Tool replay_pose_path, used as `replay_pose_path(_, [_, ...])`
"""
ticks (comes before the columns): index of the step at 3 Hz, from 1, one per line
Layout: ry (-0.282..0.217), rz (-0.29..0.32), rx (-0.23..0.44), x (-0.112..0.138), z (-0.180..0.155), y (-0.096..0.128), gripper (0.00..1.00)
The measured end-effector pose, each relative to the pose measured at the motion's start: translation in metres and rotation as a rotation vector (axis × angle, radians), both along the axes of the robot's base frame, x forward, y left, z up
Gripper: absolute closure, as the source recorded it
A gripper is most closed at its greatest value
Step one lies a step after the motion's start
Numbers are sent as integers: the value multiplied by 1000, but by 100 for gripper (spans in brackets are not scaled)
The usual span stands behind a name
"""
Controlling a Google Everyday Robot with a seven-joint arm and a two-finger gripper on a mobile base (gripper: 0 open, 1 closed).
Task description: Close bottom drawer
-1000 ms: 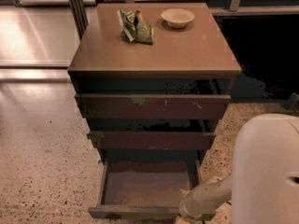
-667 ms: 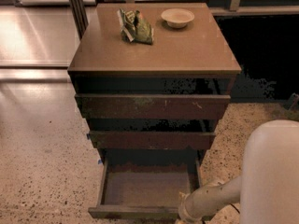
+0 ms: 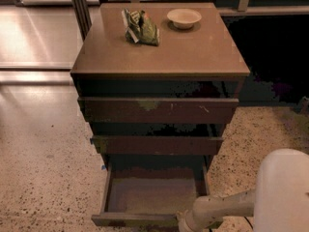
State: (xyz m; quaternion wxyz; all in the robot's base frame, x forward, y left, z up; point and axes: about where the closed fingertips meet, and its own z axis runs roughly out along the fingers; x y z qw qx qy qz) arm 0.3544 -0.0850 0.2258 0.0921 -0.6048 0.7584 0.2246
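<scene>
Shows the bottom drawer (image 3: 149, 196) pulled far out at the foot of the table (image 3: 193, 52), with its grey-brown tray open to view and its front panel close to the lower edge. Places the claw (image 3: 186, 222) at the right end of that front panel, at the tip of a pale arm (image 3: 227, 206) reaching in from the right. Has the claw spread wide, but cannot tell whether touching the panel. Shows the middle drawer front (image 3: 157, 145) and, above it, the scratched uppermost drawer front (image 3: 157, 110). Finds a crumpled green bag (image 3: 141, 28) and a pale bowl (image 3: 184, 18) near each other, not touching, on the table.
</scene>
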Motion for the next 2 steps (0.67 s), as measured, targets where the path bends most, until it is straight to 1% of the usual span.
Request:
replay_pose_path(1, [61, 52, 17, -11, -35, 9, 0])
replay_pose_path(2, [61, 53, 19, -11, -34, 9, 0])
